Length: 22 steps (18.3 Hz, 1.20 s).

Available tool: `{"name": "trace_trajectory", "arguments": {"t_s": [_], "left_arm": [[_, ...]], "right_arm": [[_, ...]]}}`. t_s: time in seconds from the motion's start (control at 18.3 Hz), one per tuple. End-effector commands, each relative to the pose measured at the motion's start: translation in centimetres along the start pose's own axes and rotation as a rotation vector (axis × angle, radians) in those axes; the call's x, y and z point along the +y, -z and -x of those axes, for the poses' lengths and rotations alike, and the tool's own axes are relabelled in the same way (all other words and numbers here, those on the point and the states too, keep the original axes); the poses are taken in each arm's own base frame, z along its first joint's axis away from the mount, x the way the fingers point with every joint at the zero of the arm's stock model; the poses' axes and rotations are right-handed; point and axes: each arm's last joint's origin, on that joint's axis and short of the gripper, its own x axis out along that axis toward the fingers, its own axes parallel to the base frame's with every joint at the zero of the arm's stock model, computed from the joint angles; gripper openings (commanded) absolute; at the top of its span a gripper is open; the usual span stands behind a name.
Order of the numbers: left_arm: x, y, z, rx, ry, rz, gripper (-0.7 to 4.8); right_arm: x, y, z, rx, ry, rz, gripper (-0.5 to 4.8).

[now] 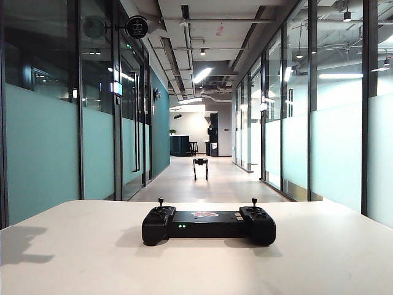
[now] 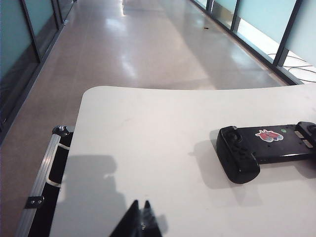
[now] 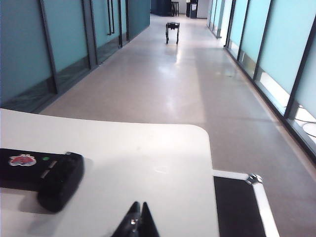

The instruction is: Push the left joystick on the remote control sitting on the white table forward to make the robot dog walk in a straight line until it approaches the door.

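black remote control (image 1: 209, 225) sits mid white bench (image 1: 92, 258) in exterior view, left joystick (image 1: 161, 201) upright and untouched, no arm in sight. robot dog (image 1: 201, 167) stands far down the corridor, near the far end; door there not clear.

left wrist view: left pincer (image 2: 140, 222) shut, tips together, high over bare bench, well apart from the remote control (image 2: 261, 150). dog not visible here.

right wrist view: right pincer (image 3: 137, 223) also shut, holding nothing, hovering near the bench edge, beside the controller's right end (image 3: 42, 175). dog (image 3: 172, 30) small, far up the hall.

judgement: walk looks about done, or arms are parked. if more travel is needed, a shut pincer tip has to reach the left stick and nudge it forward, straight, no side tilt.
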Motion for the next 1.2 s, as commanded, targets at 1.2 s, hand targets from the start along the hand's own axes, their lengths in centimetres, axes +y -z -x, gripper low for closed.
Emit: {"name": "trace_trajectory", "arguments": {"t_s": [1.2], "left_arm": [[-0.02,-0.15,0.02,-0.009,0.005,0.002,-0.05]], "right_arm": [[-0.63,0.44,0.0,0.022,0.114,-0.016,-0.01]]}}
